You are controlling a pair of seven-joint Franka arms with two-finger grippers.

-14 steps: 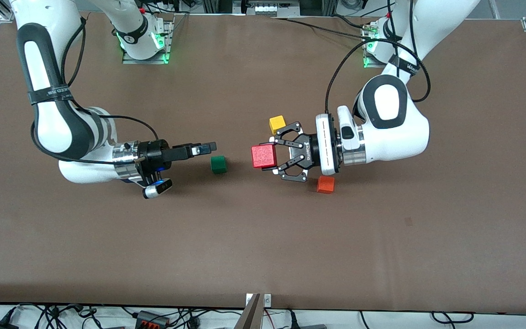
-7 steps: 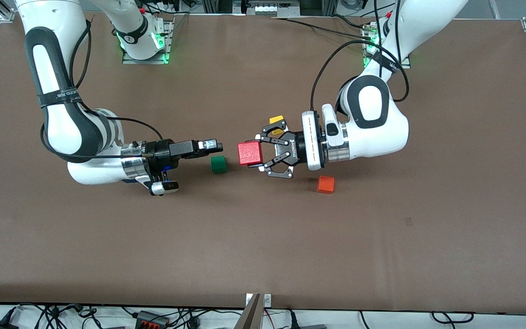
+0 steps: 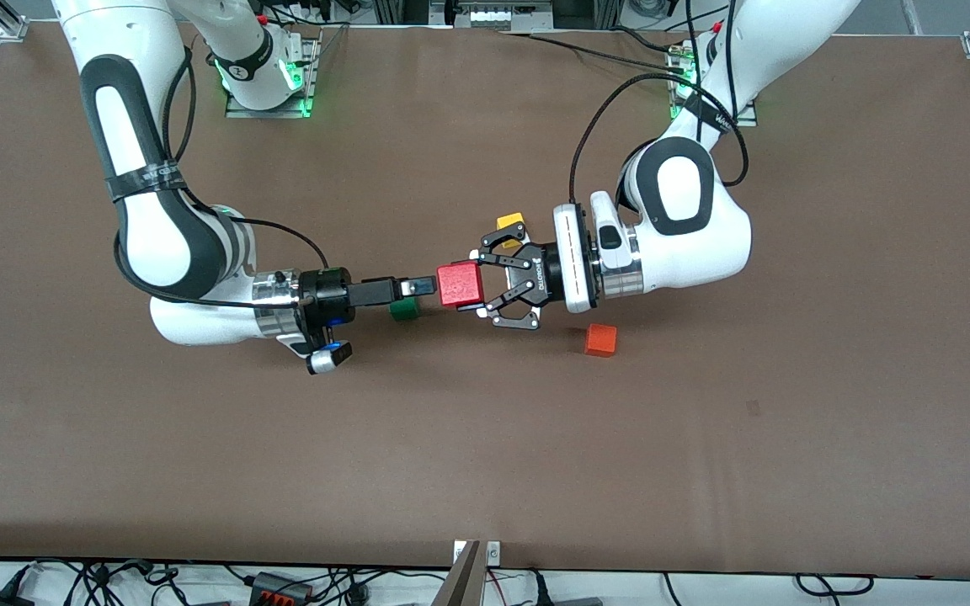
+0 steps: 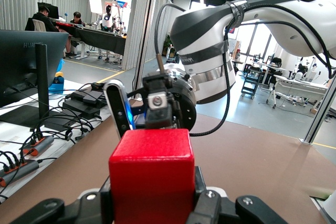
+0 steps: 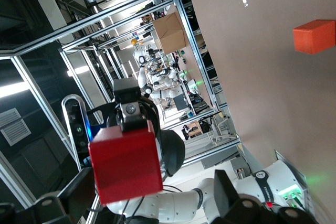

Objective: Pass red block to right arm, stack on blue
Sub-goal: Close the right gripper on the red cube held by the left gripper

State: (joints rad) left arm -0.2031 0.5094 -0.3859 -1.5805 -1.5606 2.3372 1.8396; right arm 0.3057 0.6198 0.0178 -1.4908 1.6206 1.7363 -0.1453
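Front view, handover: your left gripper [image 3: 478, 286] is clamped on the red block [image 3: 460, 284] and holds it in the air above the middle of the table. The right arm [image 3: 157, 244] reaches in from its own end.
Front view, right gripper [image 3: 422, 287]: its tip is just beside the block's free face, above the green cube [image 3: 403, 310]. How wide it stands you cannot tell from here.
Front view, risk: if you let go with the left before the right has a firm hold, the block falls among the green cube, the yellow cube [image 3: 508, 222] and the orange cube [image 3: 600, 339].
Front view, target: no blue cube shows anywhere on the table [image 3: 704, 463], so check where it is before you plan the stack.
Left wrist view, alignment: the red block [image 4: 151, 174] fills the lower middle and the right gripper [image 4: 156, 103] faces it head-on. Pushing in off-centre could knock or twist the block in the claw.
Right wrist view, clearance: the red block [image 5: 126, 163] sits close to the lens, and the orange cube [image 5: 314, 36] lies on the table well apart. A shallow grasp on one edge could let the block tip once it is carried.
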